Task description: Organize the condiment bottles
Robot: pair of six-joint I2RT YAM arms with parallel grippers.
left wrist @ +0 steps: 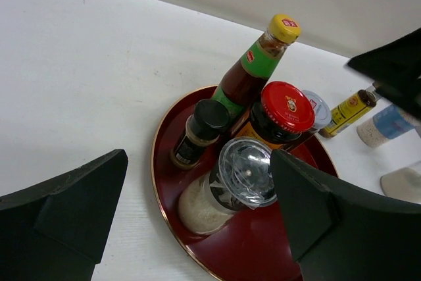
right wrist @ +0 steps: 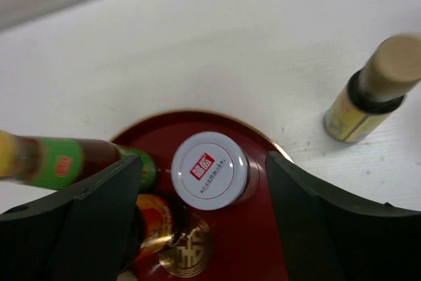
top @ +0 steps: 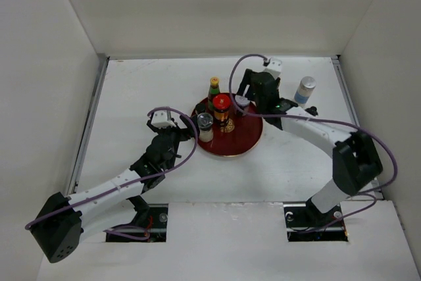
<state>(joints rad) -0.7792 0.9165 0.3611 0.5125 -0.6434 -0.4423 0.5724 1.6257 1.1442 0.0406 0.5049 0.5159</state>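
My left pincer (top: 189,133) is spread wide and pinches nothing. It hangs at the left edge of the round red tray (top: 242,147), which lies in the middle of the white table (top: 131,97). Just in front of its fingers (left wrist: 66,222) stands the clear shaker (left wrist: 230,182) with white grains inside, on the left side of the tray.

Next to the shaker, also on the left, is the small black-capped bottle (left wrist: 197,133). The red-lidded jar (left wrist: 281,111) stands about in the centre. The green bottle (left wrist: 248,70) with the yellow cap stands behind it, on the far side of the tray. These four are close together, and some seem to touch each other.

My right pincer (top: 243,100) is over the far right part of the tray, its jaws also spread. Below them stands the grey-lidded jar (right wrist: 210,170), and I see a small gap on each side of its lid, so the fingers (right wrist: 92,222) do not press it. The gold emblem (right wrist: 187,251) of the tray shows just beside this jar.

Three bottles are outside the tray, on the table to its right. One is the slim amber bottle (right wrist: 368,93) near the rim, another is the tall white bottle (top: 304,90) farther to the right.
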